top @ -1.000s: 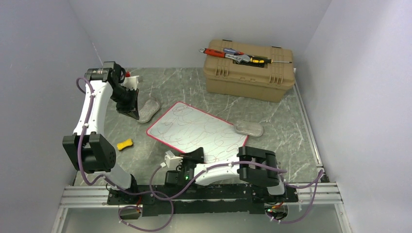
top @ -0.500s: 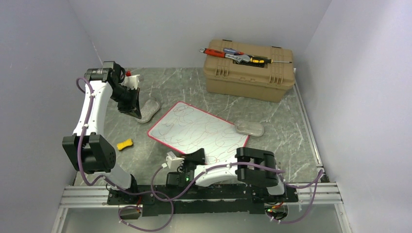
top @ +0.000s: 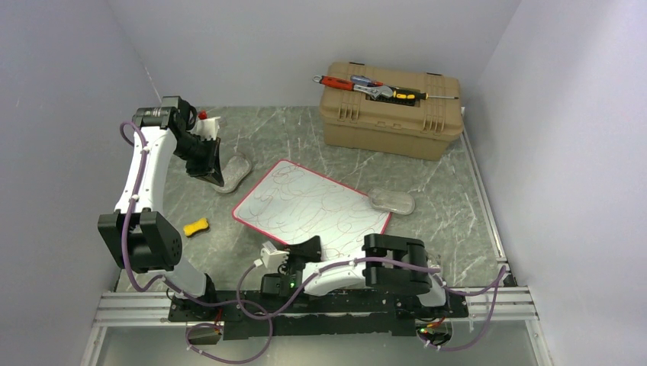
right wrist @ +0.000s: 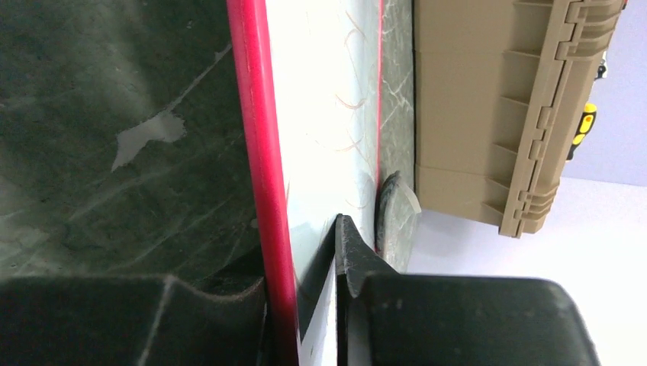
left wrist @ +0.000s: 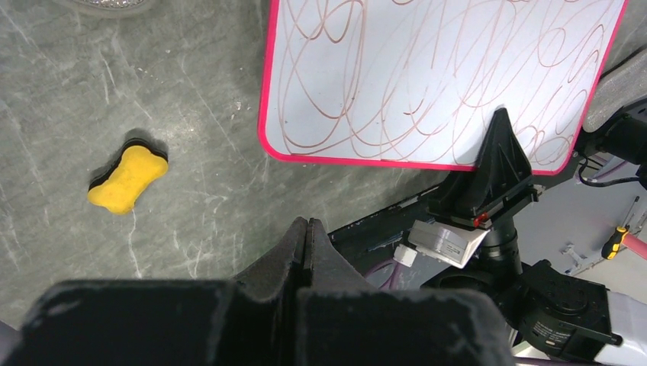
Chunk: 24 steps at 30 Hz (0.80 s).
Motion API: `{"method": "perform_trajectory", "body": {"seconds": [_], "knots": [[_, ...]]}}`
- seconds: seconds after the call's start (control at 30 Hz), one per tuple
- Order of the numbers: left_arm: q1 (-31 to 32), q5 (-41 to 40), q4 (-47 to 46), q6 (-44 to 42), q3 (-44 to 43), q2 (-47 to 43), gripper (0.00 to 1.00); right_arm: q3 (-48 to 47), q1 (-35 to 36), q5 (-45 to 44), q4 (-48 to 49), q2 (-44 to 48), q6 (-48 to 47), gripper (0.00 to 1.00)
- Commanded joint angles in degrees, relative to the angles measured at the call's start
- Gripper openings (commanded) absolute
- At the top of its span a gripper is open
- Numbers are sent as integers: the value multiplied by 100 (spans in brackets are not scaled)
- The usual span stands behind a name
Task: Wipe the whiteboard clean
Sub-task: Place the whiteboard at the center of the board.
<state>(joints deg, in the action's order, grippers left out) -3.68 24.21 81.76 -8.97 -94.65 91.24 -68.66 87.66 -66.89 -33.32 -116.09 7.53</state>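
**Operator:** Two sets of fingers on you. What is each one doing?

**Arm:** My right fingers (top: 309, 246) are clamped on the near edge of the whiteboard (top: 309, 202). From my right wrist I see its red rim running straight between them, with one finger on the white face and the other on the outer side of the rim. My left fingers (left wrist: 305, 232) are pressed together with nothing between them. They are out at the far left of the table (top: 450, 206), held high, well clear of a grey pad (top: 233, 173) on the table.

**Operator:** And the board itself?

**Arm:** It is in the middle of the table, turned at an angle. Thin reddish loops of pen cover the whole face. A second grey pad (top: 391, 202) lies on its right corner. Whether the gripped edge is lifted off the table I cannot tell.

**Operator:** What else is around it?

**Arm:** A yellow sponge (top: 197, 226), shaped like a bone, lies on the table to the left of the board and apart from it. A tan toolbox (top: 391, 110) stands at the far right, beyond the board. A red-handled tool (top: 333, 81) and a yellow-and-black screwdriver (top: 408, 95) lie on its lid.
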Motion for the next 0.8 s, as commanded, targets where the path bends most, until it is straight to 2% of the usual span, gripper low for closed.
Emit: {"method": "perform_trajectory", "body": {"seconds": [0.0, 0.3, 0.5, 0.67, 0.77], "knots": [[-1, 221, 64, -85, -201, -87, 0, 117, 19, 3067, 1344, -276, 1979, 0], [1, 309, -8, -85, -198, -30, 0, 588, 94, 3242, 1581, -152, 2319, 0], [3, 332, -15, -42, -211, 100, 0, 583, 193, 3390, 1450, -120, 2443, 1], [9, 382, -64, -49, -132, 147, 1, 849, 238, 3538, 1515, 188, 2513, 35], [10, 460, -68, -55, -136, 170, 0, 793, 255, 3602, 1459, 330, 2495, 59]]}}
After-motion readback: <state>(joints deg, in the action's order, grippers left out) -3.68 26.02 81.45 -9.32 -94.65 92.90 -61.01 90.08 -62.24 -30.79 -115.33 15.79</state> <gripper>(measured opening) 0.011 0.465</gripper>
